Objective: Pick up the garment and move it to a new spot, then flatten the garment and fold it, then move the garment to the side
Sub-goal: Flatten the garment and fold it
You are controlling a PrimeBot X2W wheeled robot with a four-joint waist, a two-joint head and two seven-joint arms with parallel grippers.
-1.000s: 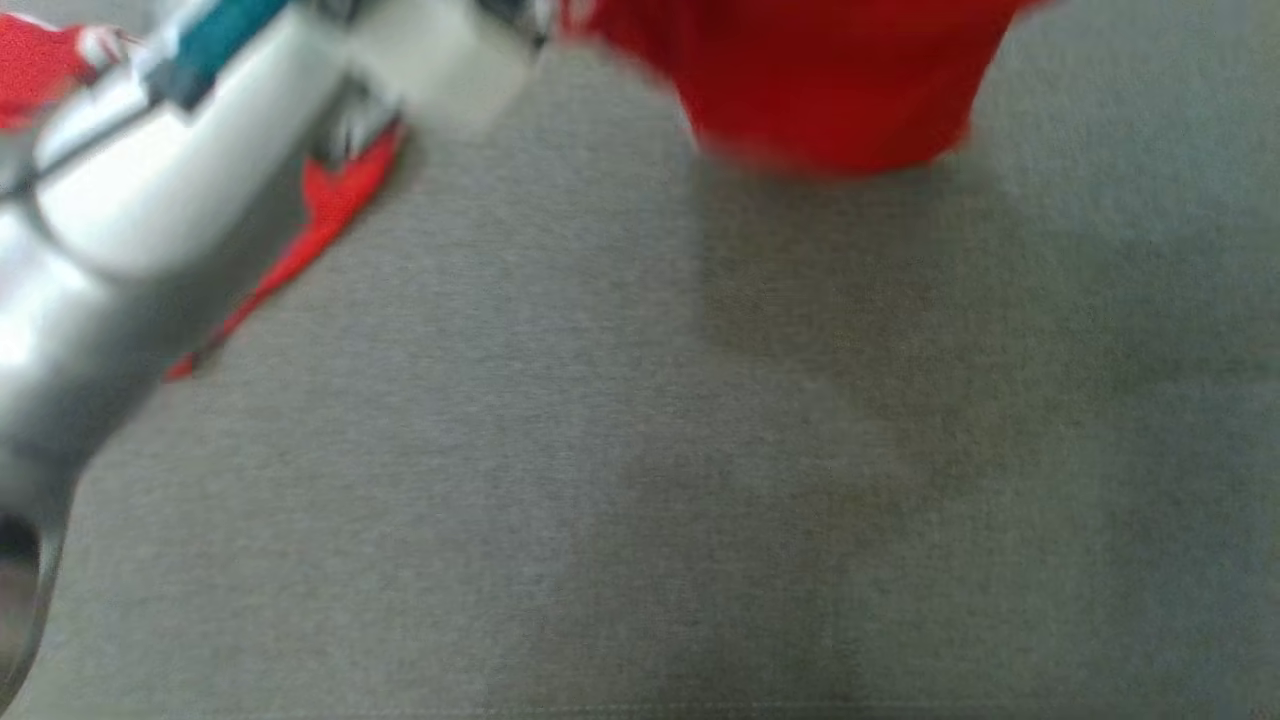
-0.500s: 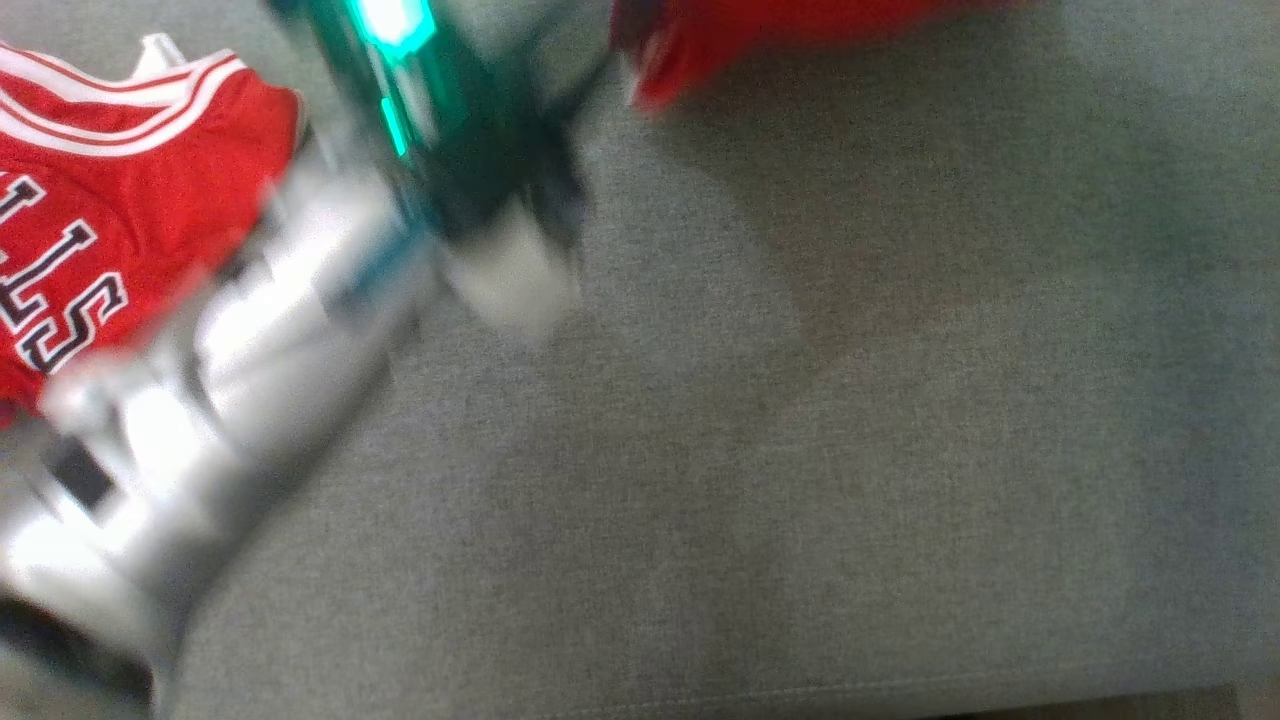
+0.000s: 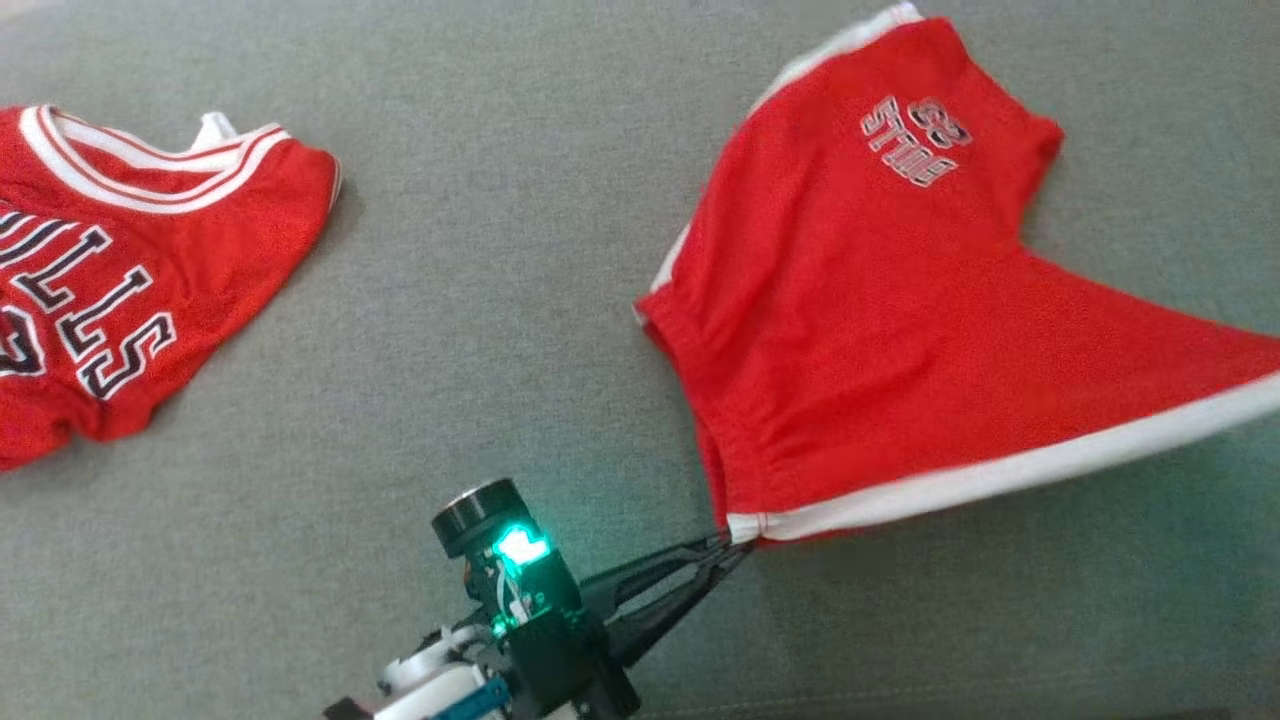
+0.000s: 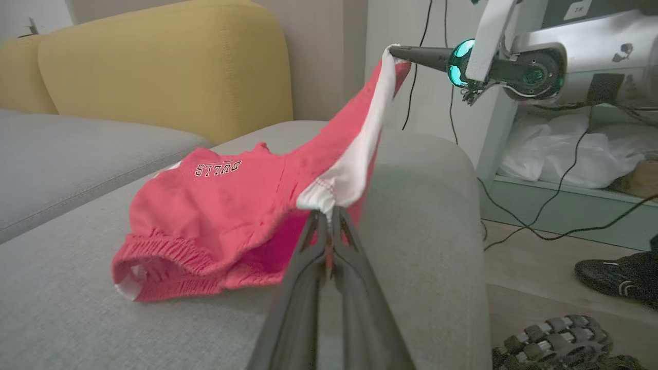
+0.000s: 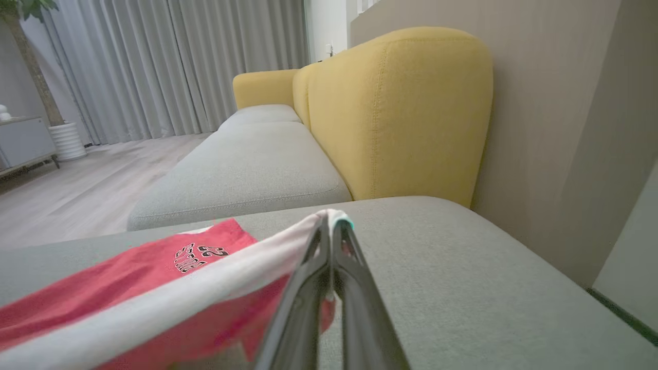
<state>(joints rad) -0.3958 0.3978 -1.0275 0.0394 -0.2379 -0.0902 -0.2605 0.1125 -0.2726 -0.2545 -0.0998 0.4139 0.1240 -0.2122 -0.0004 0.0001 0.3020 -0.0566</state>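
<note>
The garment is a pair of red shorts (image 3: pixel 850 330) with white trim and a printed logo, lying partly on the grey sofa seat (image 3: pixel 500 300). My left gripper (image 3: pixel 735 540) is shut on the white hem corner at the waistband end; in the left wrist view its closed fingertips (image 4: pixel 329 213) pinch that trim. The shorts (image 4: pixel 216 205) rise from there as a taut strip to my right gripper (image 4: pixel 393 51), shut on the far hem corner, lifted above the seat. In the right wrist view that gripper (image 5: pixel 331 218) grips the white edge, with the shorts (image 5: pixel 154 277) trailing to the lower left.
A red jersey (image 3: pixel 110 280) with white collar stripes lies on the seat's left part. A yellow backrest (image 5: pixel 401 113) stands behind the seat beside a wall. Past the seat's end are floor, cables, dark shoes (image 4: pixel 617 272) and a shelf with white bags.
The head camera has swung and the picture has sharpened. My left arm, earlier blurred across the upper left, now shows at the bottom centre, and the shorts hang stretched between both grippers.
</note>
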